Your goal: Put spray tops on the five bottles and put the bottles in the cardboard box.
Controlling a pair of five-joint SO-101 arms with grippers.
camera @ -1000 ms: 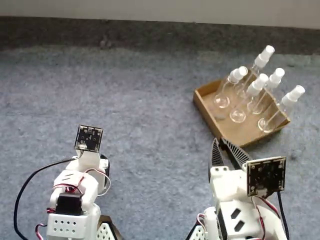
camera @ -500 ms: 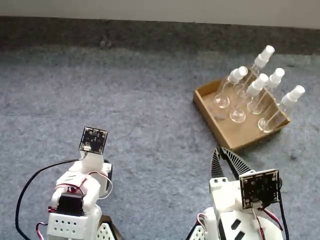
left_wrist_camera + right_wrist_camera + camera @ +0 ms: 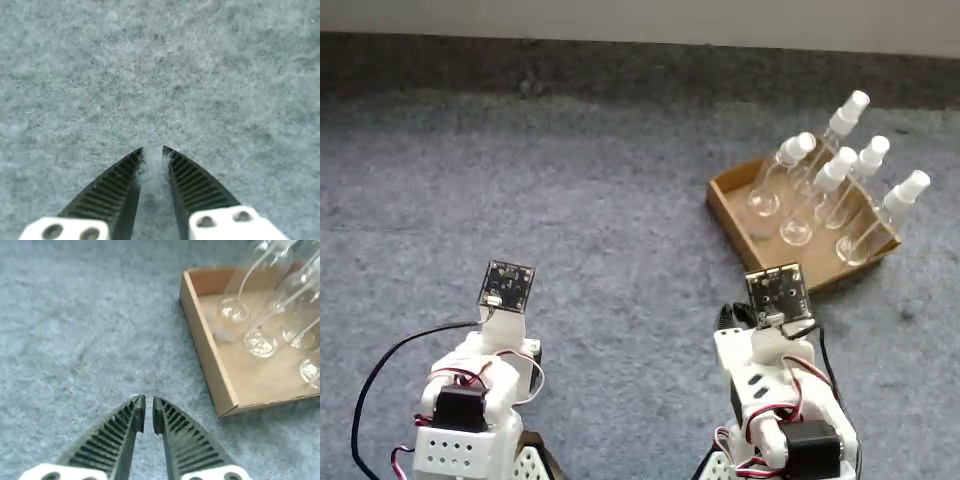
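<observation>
Several clear bottles (image 3: 832, 180) with white spray tops stand in the cardboard box (image 3: 732, 228) at the right of the grey carpet. The right wrist view has the box (image 3: 201, 338) and the bottles' bases (image 3: 260, 342) ahead and to one side of my right gripper (image 3: 148, 406), which is shut on nothing above bare carpet, short of the box's near corner. My left gripper (image 3: 152, 150) is shut and empty too, low over the carpet. In the high view both arms are folded back near the front edge, the left arm (image 3: 480, 385) at the left and the right arm (image 3: 775, 385) below the box.
Grey carpet (image 3: 570, 200) covers the table between the arms and the dark strip (image 3: 620, 65) at the back. A black cable (image 3: 375, 375) loops beside the left arm's base.
My right arm has drawn back toward its base and its fingers have stayed shut. The left arm has settled back slightly. Box and bottles have not moved.
</observation>
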